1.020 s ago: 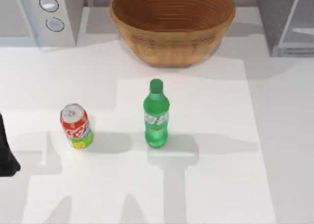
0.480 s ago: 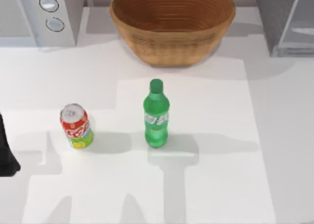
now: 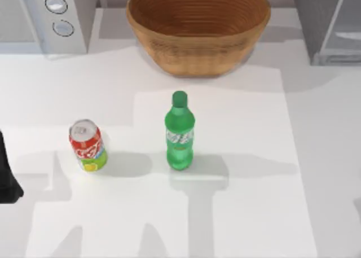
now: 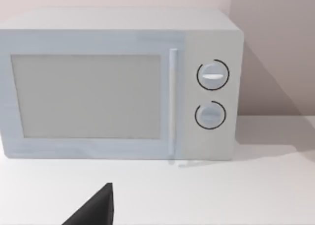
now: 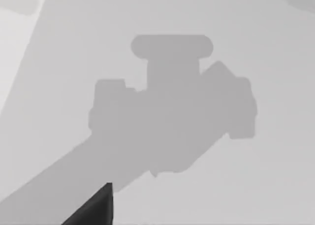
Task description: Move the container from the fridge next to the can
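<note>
Item: green soda bottle (image 3: 180,135), upright on the white table (image 3: 254,201), centre of the top view, out of the fridge (image 3: 330,23), which stands at the table's far right corner

Item: red soda can (image 3: 87,145), upright, left of the bottle, clear table between them; near, not beside

Item: wicker bowl (image 3: 198,29), behind the bottle, apart from it

Item: white microwave (image 4: 120,84), far left corner, door shut, two round knobs; faced by the left wrist camera

Item: left arm, dark part at the top view's left edge (image 3: 8,182), left of the can; parked by the look of it. Whether its fingers are parted or closed, cannot tell

Item: right arm, its wrist camera looking down on bare table and on an arm's shadow; finger state likewise cannot tell

Step, judged: bottle stands free on the table, touched by nothing; placing appears done or nearly so, depending on how close "next to" must be

Next move, judged: if closer is wanted, grasp the bottle's body and slide or carry it leftward, stopping short of knocking the can
</note>
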Available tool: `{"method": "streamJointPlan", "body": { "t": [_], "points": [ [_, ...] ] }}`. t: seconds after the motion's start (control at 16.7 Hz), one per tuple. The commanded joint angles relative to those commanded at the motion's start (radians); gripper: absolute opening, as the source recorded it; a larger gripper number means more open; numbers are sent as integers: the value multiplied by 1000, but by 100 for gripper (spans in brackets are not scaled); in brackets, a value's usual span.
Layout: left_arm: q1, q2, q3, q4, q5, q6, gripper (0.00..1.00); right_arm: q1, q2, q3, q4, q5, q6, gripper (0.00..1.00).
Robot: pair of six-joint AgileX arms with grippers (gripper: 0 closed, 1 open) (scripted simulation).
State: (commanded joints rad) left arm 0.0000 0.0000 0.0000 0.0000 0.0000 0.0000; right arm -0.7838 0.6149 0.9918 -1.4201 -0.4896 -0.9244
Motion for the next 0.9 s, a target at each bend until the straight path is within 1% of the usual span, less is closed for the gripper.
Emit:
{"method": "streamJointPlan", "body": {
  "t": [0.18,0.3,0.48,0.66,0.78,0.9],
  "points": [
    [0,0,0,0,0,0,100,-293,338,97,-7,-138,-373,100],
    [0,0,0,0,0,0,100,-484,559,158,-17,-219,-598,100],
    [0,0,0,0,0,0,100,-732,852,239,-36,-321,-862,100],
    [0,0,0,0,0,0,100,-910,1063,298,-51,-397,-1034,100],
    [0,0,0,0,0,0,100,-983,1151,325,-59,-432,-1097,100],
    [0,0,0,0,0,0,100,-1020,1199,341,-67,-452,-1124,100]
  ]
}}
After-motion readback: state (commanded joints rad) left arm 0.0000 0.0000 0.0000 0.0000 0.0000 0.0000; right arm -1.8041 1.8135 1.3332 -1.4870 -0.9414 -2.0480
